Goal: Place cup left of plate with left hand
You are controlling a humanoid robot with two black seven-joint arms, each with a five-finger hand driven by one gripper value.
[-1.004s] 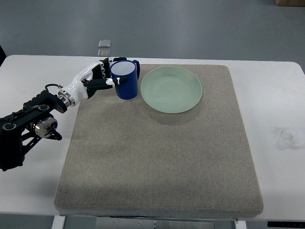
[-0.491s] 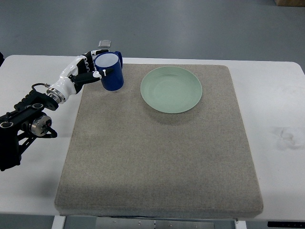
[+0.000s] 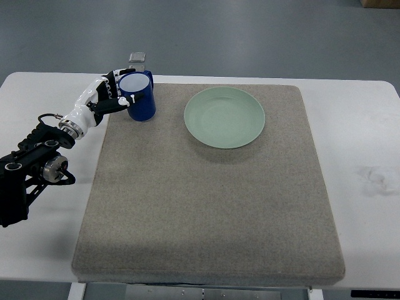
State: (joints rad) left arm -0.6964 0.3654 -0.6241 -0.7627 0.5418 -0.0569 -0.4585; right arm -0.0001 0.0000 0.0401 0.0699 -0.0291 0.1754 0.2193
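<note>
The left arm enters at nine o'clock, and its hand (image 3: 111,95) is wrapped around the blue cup (image 3: 139,97) at the mat's (image 3: 206,206) eleven o'clock corner. The cup sits upright, well left of the plate (image 3: 224,117). This looks like the placing step; next the fingers need to let go without tipping it.

One dark blue ceramic cup (image 3: 138,97) with a white inside, one round pale green plate (image 3: 224,117), one grey fabric mat (image 3: 206,206), one white worktop (image 3: 362,131), and two small square tiles (image 3: 137,57) on the floor.
</note>
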